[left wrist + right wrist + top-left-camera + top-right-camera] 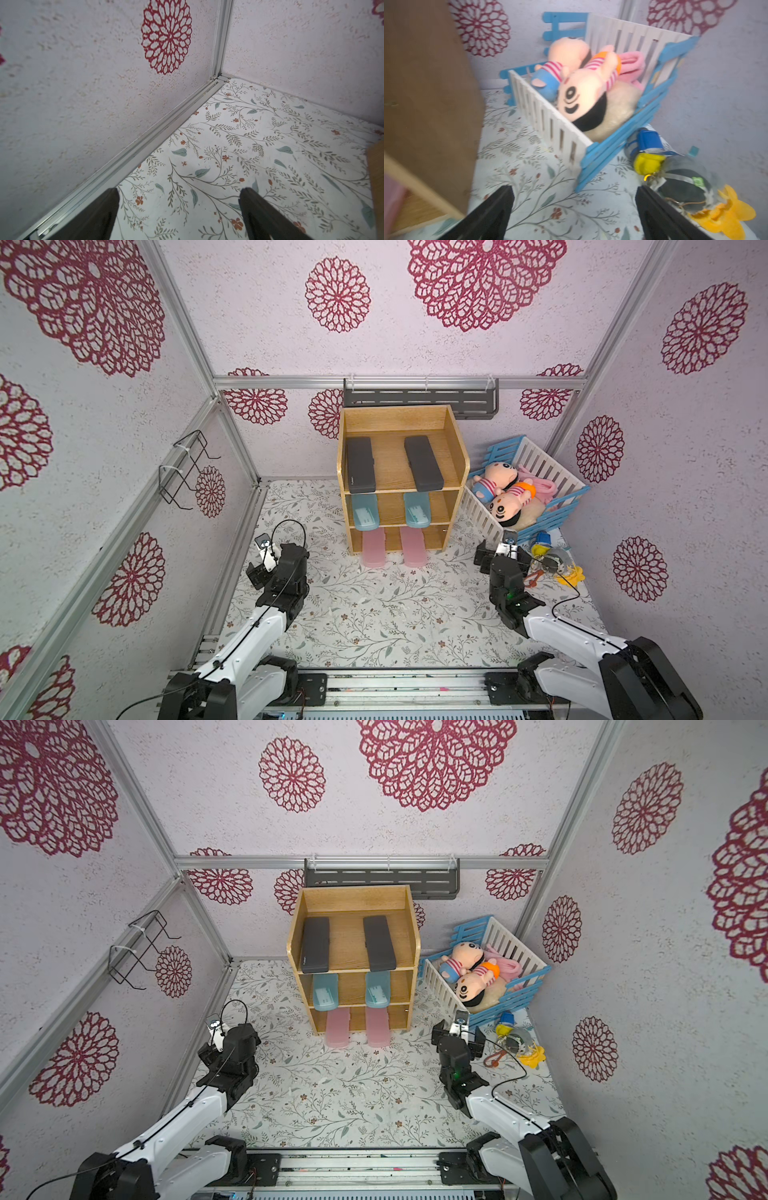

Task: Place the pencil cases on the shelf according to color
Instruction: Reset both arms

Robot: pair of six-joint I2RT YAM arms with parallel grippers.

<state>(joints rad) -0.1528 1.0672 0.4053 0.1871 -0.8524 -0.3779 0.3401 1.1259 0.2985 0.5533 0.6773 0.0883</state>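
Note:
In both top views the light-wood shelf point(455, 456) point(409, 936) stands at the back middle. Two black pencil cases point(360, 464) point(423, 463) lie on its top tier. Two teal ones point(365, 511) point(417, 510) fill the middle tier, and two pink ones point(373, 547) point(412, 546) stick out of the bottom tier. My left gripper point(179, 192) point(262, 568) hovers open and empty near the left wall. To the right of the shelf, my right gripper point(574, 190) point(500, 560) is open with nothing between its fingers, and the shelf's side point(425, 83) is close by.
A blue-and-white slatted crate point(478, 506) of plush dolls stands right of the shelf. Small toys point(552, 564) lie beside the right gripper. A grey slotted rack point(419, 400) hangs on the back wall, and a black wire holder point(187, 464) on the left wall.

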